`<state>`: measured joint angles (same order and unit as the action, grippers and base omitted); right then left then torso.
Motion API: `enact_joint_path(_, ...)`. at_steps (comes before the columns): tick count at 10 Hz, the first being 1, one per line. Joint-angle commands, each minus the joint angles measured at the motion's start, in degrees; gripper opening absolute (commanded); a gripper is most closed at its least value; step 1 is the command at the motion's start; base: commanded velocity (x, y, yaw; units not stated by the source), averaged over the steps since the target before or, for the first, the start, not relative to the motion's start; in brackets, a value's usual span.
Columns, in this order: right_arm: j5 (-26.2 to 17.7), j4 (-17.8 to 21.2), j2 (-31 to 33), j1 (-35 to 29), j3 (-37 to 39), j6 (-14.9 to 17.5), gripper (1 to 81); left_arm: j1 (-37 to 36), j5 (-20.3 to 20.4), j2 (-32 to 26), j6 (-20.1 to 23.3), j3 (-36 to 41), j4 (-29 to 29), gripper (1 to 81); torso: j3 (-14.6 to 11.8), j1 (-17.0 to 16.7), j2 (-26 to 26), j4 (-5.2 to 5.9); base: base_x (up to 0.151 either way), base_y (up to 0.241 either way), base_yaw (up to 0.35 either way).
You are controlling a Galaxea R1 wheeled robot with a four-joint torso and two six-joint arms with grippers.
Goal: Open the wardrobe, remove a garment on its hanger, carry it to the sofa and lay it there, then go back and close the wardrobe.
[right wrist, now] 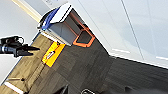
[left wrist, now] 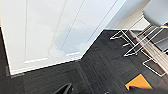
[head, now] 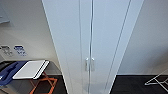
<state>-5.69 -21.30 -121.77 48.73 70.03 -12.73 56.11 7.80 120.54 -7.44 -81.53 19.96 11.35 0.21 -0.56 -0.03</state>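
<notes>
Wardrobe (head: 100, 37): fills the middle of the head view, tall and white, both doors shut with a thin seam between them.
Handles (head: 89, 64): a pair of small white vertical pulls, side by side across the seam at mid-height.
Left end effector (left wrist: 65, 89): a dark fingertip pokes in at the edge of the left wrist view, over dark carpet (left wrist: 100, 70), apart from the wardrobe's lower panels; it is wide open.
Right end effector (right wrist: 65, 89): dark tips show at the frame edge in the right wrist view, over the carpet, short of the wardrobe's base; wide open.
Left of wardrobe: a folding stand with orange legs (head: 43, 83) carrying a white and blue flat case (head: 30, 68).
Right of wardrobe: white wire chair frames (head: 157, 80) on the carpet.
Floor: an orange patch (left wrist: 138, 83) near the left arm.
</notes>
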Motion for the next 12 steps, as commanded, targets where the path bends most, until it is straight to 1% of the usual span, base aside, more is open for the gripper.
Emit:
enact_joint_path(1, -2.8, 0.2, 1.4, -11.0, -3.2, -0.8, 81.1, -11.0, -5.4, -3.8, 0.0, 4.4, 0.7, 81.1, 0.0, 0.0, 0.0, 0.0, 0.0, 0.0, 0.0)
enact_joint_path(2, -4.2, 0.5, 1.1, -13.0, -3.3, -0.8, 81.1, -13.2, -6.8, -3.8, -0.2, 4.4, 0.6, 81.1, 0.0, 0.0, 0.0, 0.0, 0.0, 0.0, 0.0)
enact_joint_path(3, -4.7, 0.6, 0.7, -14.7, -3.2, -1.0, 81.1, -15.7, -10.0, -3.8, -0.4, 4.6, -0.3, 81.1, 0.0, 0.0, 0.0, 0.0, 0.0, 0.0, 0.0)
enact_joint_path(4, -4.9, 0.6, 0.3, -16.3, -3.1, -1.7, 81.1, -17.6, -10.5, -3.7, -0.3, 5.1, -0.4, 81.1, 0.0, 0.0, 0.0, 0.0, 0.0, 0.0, 0.0)
enact_joint_path(6, -7.0, 0.5, -1.3, -19.9, -2.5, -2.4, 81.1, -21.0, -9.9, -3.5, -0.5, 5.9, -0.8, 81.1, 0.0, 0.1, 0.1, 0.0, 0.0, 0.0, 0.0)
enact_joint_path(8, -7.0, 0.5, -4.3, -22.1, -0.3, -3.0, 81.1, -24.2, -9.5, -1.9, -2.4, 5.2, -1.4, 81.1, 0.1, 0.1, 0.1, 0.0, 0.0, 0.0, 0.0)
enact_joint_path(11, -7.5, 0.6, -8.4, -26.3, 3.3, -3.4, 81.1, -29.1, -10.2, 0.0, -3.0, 4.4, -2.6, 81.1, 0.1, 0.1, 0.1, 0.0, 0.0, 0.0, 0.0)
enact_joint_path(12, -7.4, 0.5, -8.7, -27.7, 3.7, -4.4, 81.1, -30.0, -10.4, 1.0, -3.0, 4.2, -2.6, 81.1, 0.1, 0.1, 0.1, 0.0, 0.0, 0.0, 0.0)
